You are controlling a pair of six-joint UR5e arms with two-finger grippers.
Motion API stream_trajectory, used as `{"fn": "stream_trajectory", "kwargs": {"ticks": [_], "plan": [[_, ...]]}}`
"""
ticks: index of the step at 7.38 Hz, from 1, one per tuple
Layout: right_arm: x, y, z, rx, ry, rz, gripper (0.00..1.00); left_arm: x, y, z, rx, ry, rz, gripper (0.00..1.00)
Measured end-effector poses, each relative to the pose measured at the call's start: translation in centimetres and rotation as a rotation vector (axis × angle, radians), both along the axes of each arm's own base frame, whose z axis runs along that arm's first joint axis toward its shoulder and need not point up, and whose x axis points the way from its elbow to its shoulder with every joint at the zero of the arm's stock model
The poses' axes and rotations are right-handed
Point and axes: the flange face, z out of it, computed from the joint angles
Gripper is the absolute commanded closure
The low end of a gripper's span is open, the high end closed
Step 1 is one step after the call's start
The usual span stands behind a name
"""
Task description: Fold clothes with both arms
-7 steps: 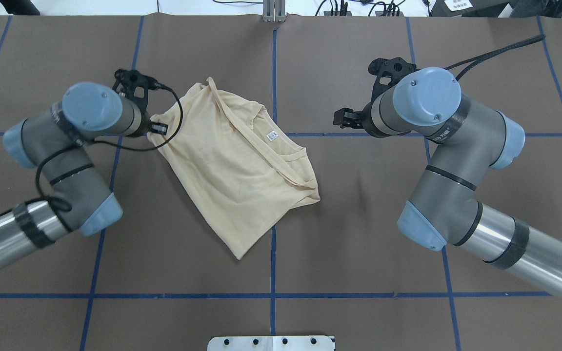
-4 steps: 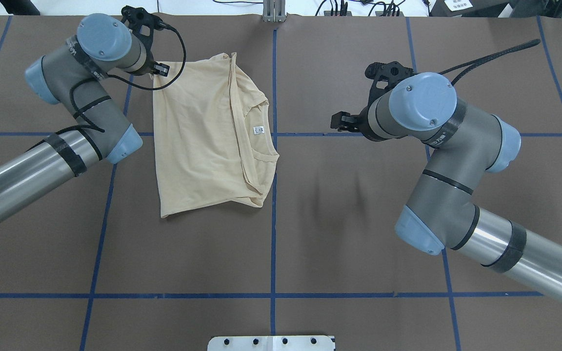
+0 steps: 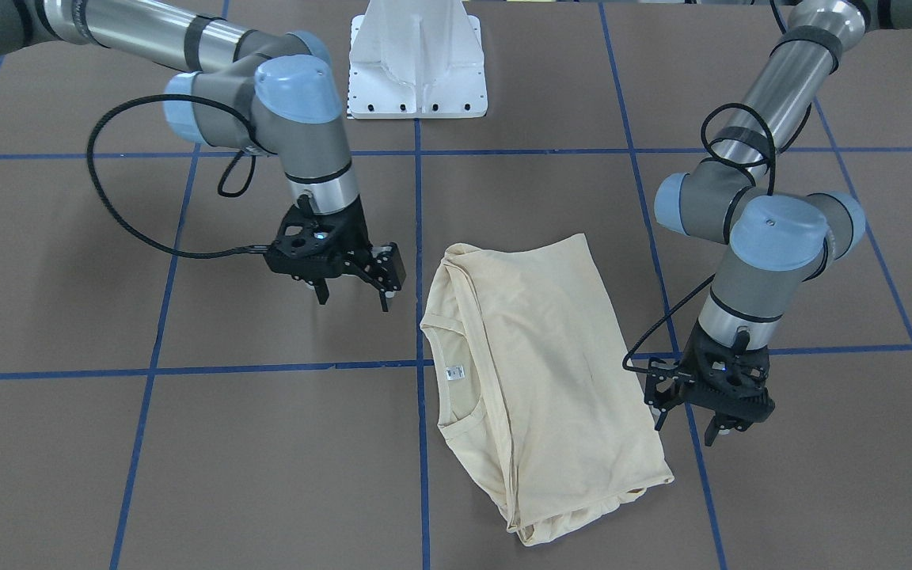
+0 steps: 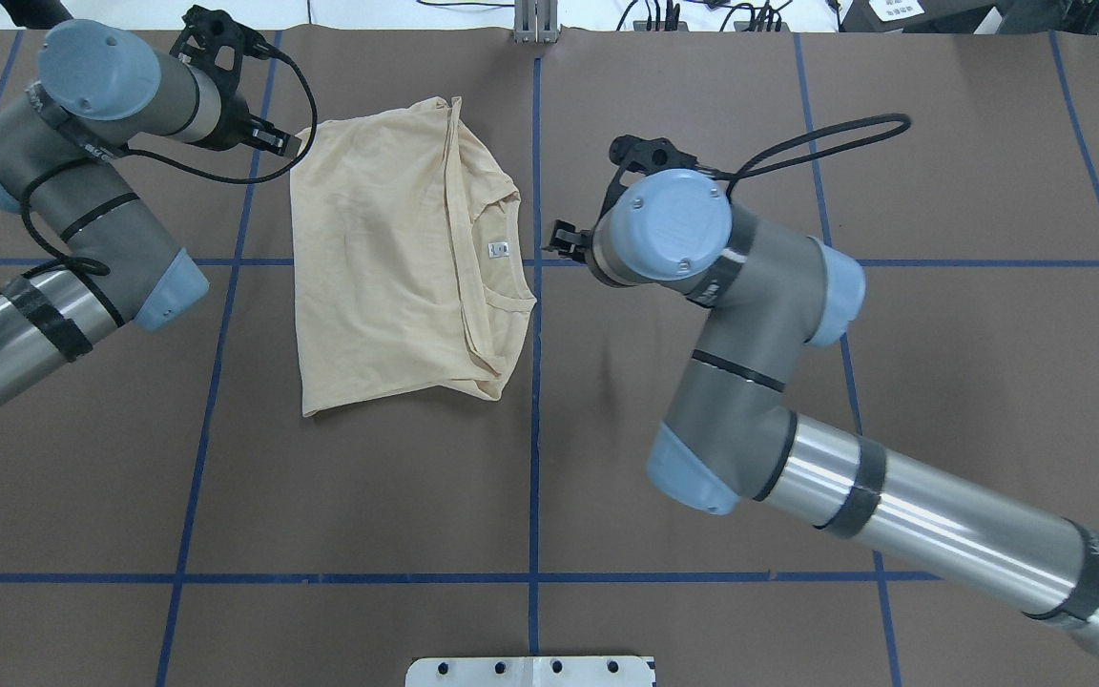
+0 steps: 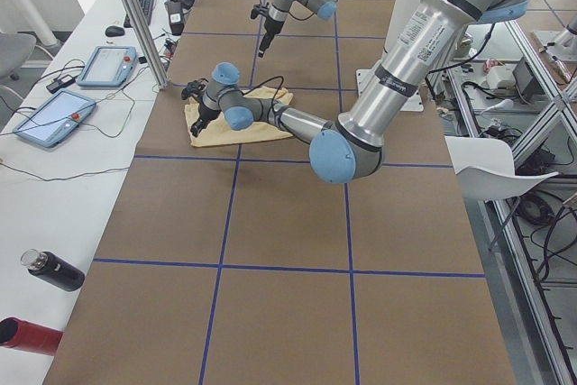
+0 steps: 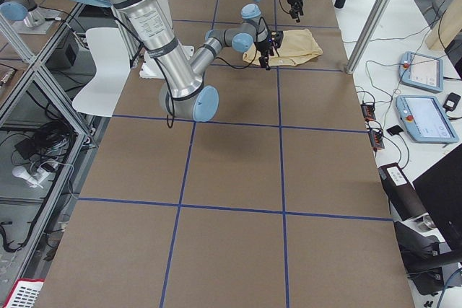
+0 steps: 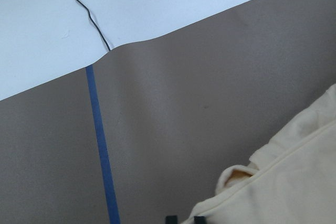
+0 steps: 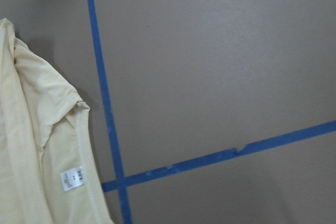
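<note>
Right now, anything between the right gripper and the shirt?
Nothing visible. The right gripper hangs open beside the collar side of the T-shirt. Only bare table and a blue tape line lie in the gap. The left gripper is at the shirt's opposite edge, out of that path.
</note>
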Motion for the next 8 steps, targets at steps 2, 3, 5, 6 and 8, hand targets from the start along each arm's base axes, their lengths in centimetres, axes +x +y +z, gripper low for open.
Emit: {"fn": "stream_trajectory", "kwargs": {"ticks": [2,3,5,6,8], "plan": [[-7.6,0.6,-1.9,-0.021,0.046,0.059,0.30,-0.5,0.6,0.1,0.000,0.010,0.000,0.00],[-9.5,1.4,-2.0,-0.015,0.065,0.064,0.41,-0.5,0.7,0.2,-0.002,0.012,-0.002,0.00],[-11.0,2.4,-1.8,-0.005,0.085,0.050,0.42,-0.6,0.7,0.2,-0.003,0.013,-0.004,0.00],[-11.3,2.7,-1.6,0.000,0.095,0.041,0.43,-0.6,0.7,0.2,-0.002,0.012,-0.005,0.00],[-11.6,2.8,-1.4,0.020,0.113,0.026,0.47,-0.6,0.7,0.2,-0.002,0.012,-0.007,0.00]]}}
